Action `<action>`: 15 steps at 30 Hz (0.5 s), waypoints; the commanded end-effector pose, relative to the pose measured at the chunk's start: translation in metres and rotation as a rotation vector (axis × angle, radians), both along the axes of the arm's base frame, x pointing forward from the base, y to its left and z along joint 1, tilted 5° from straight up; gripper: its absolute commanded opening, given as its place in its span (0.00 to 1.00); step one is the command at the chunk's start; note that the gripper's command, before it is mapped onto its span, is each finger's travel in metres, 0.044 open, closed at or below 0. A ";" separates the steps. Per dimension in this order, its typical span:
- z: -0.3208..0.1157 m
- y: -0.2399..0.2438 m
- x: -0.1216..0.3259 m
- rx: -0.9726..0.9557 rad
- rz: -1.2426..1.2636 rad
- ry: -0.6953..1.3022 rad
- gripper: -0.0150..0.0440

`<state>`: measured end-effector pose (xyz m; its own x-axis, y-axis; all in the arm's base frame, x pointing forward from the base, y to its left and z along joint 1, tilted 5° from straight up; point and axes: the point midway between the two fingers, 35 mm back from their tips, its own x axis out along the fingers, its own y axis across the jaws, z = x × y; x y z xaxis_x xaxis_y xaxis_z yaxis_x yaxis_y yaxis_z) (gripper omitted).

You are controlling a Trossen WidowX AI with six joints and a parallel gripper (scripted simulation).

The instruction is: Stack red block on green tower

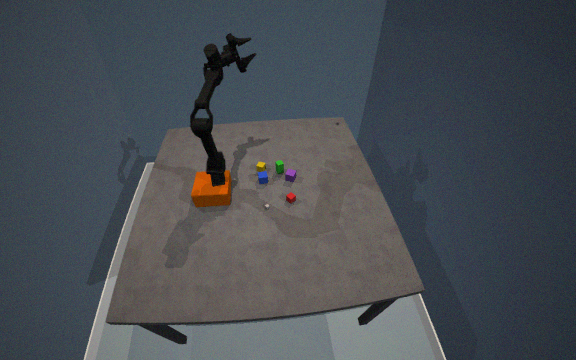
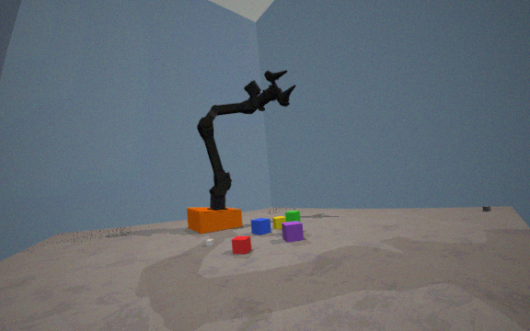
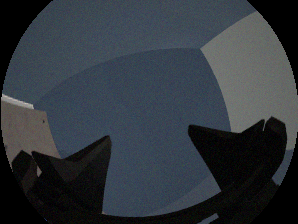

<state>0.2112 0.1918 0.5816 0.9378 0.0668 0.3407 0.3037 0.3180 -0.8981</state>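
Note:
The red block is a small cube lying on the table, apart from the other blocks. The green tower stands upright between the yellow and purple blocks in the top view; in the exterior view its lower part is hidden behind the purple block. My gripper is open and empty, raised high above the table and pointing outward, far from both. The wrist view shows no blocks, only walls and a table corner.
A purple block stands close to the green tower. A yellow block and a blue block lie nearer the orange base. A tiny white cube lies near the red block.

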 end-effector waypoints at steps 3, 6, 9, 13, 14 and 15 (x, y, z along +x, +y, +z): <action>-0.005 0.004 0.010 -0.028 -0.013 0.003 1.00; -0.016 0.009 0.031 -0.083 -0.038 0.017 1.00; -0.029 0.012 0.053 -0.136 -0.061 0.039 1.00; -0.052 0.013 0.086 -0.203 -0.087 0.089 1.00; -0.058 0.012 0.094 -0.219 -0.093 0.105 1.00; -0.065 0.011 0.102 -0.234 -0.099 0.122 1.00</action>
<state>0.2932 0.2036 0.5323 0.9677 0.0411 0.2489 0.2435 0.1061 -0.9641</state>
